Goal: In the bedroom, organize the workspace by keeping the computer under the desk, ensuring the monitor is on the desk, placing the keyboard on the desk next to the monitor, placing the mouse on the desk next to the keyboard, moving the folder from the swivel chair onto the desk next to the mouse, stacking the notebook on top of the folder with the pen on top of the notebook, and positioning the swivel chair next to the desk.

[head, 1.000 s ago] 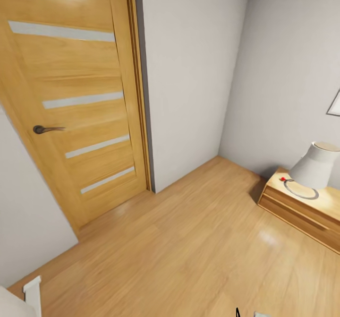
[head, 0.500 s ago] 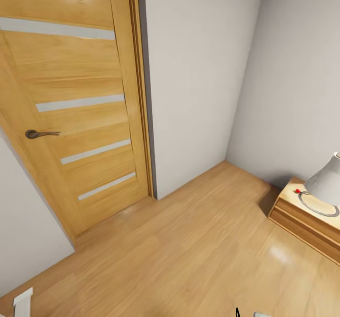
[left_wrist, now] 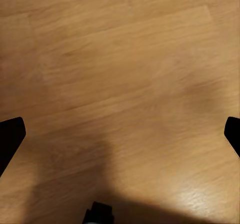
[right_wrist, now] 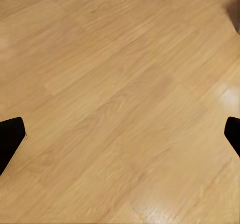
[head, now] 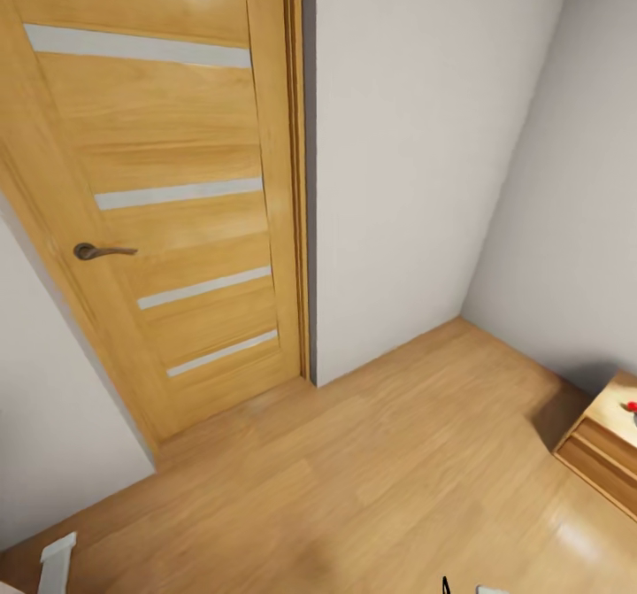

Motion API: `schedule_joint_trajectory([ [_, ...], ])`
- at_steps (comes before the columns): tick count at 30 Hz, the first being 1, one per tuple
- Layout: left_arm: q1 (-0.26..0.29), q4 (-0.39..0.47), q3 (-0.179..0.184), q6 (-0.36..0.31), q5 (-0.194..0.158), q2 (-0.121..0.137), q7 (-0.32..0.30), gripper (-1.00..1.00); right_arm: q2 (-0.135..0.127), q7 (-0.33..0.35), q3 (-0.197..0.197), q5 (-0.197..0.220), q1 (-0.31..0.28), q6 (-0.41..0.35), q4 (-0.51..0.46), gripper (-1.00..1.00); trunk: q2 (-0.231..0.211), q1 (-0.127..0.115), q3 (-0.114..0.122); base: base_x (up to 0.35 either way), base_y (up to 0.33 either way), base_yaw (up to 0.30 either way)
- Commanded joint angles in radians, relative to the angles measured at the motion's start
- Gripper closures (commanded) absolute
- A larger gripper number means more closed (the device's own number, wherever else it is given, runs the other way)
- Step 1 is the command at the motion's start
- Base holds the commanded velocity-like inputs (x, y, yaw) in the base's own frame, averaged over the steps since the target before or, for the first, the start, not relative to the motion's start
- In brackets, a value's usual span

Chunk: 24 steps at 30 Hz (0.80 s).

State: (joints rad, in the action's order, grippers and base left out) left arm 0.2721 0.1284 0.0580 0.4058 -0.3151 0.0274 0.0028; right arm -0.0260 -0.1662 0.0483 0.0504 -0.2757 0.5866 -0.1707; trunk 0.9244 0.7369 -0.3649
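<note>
Both grippers, left and right, apparently gape wide and empty over the bedroom's light wood floor beside its wooden door.

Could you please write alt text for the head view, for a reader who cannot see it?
A closed wooden door with four pale horizontal strips and a dark lever handle stands at the left of a white-walled room corner. Light wood floor spreads below, and the corner of a low wooden cabinet shows at the right edge.

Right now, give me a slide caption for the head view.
Closed wooden door with a lever handle, white corner walls, wood floor, nightstand corner at right.
</note>
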Motion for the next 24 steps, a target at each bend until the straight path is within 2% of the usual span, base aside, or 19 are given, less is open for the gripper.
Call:
schedule_joint_trajectory([
  [1, 0.001, -0.001, 0.006, 0.004, -0.007, 0.0, 0.0, -1.0, 0.001, 0.004, 0.003, 0.007, 0.0, 0.004, 0.001, -1.0, 0.001, 0.001, -0.002, 0.328, -0.133, 0.267],
  [10, 0.001, -0.001, 0.006, 0.003, -0.007, 0.0, 0.0, -1.0, 0.003, 0.004, 0.001, 0.005, 0.0, 0.004, 0.003, -1.0, 0.001, 0.001, -0.008, 0.323, -0.147, 0.266],
  [17, 0.001, -0.001, 0.007, 0.003, -0.007, 0.001, 0.0, -1.0, 0.002, 0.006, -0.003, -0.002, 0.0, 0.004, 0.006, -1.0, 0.001, 0.001, -0.013, 0.26, -0.234, 0.265],
  [24, 0.001, -0.029, 0.007, 0.001, -0.009, 0.003, 0.0, -1.0, -0.001, 0.005, -0.002, -0.081, 0.0, 0.007, 0.065, -1.0, 0.001, 0.001, -0.019, 0.104, -0.229, 0.265],
])
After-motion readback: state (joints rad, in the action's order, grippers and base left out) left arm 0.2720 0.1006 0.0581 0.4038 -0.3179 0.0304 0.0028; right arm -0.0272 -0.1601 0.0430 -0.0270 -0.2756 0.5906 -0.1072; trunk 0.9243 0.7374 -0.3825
